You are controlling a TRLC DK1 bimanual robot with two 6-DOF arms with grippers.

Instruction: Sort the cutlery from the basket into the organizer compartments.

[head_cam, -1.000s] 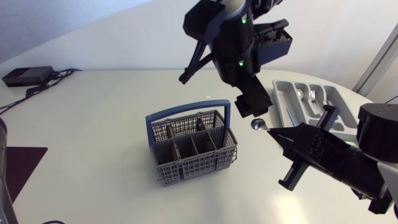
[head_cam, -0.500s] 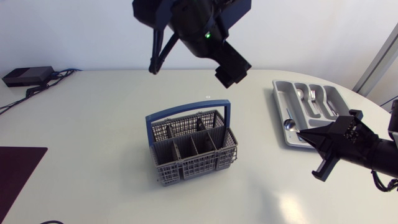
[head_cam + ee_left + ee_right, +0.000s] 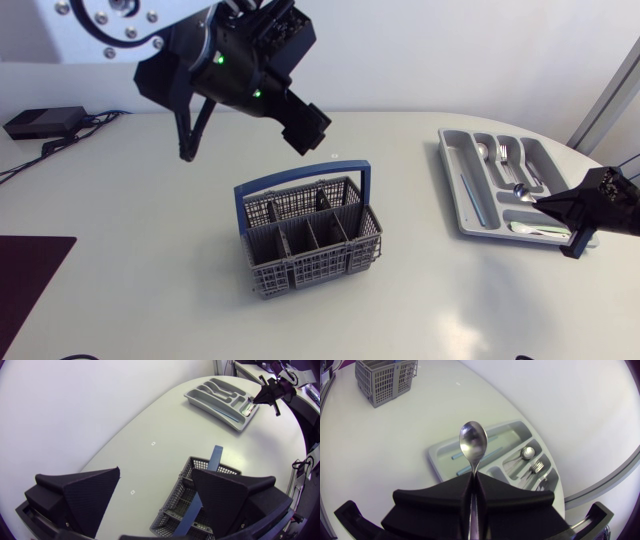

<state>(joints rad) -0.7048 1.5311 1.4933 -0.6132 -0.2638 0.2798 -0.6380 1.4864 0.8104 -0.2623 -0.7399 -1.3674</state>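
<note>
The grey cutlery basket with a blue handle stands mid-table; no cutlery shows in its compartments. At the right lies the grey organizer, with a spoon, a fork and other pieces in its compartments. My right gripper is shut on a metal spoon by its handle, and the bowl pokes out over the organizer. In the right wrist view the spoon stands up from the shut fingers, the organizer beyond it. My left gripper hangs open behind and above the basket, nothing between its fingers.
A black box with cables sits at the far left back. A dark mat lies at the left edge. A small white mark is on the table behind the basket.
My left arm swung from right of the middle to the left, behind the basket, its jaws open. My right gripper carried the spoon rightward to the organizer.
</note>
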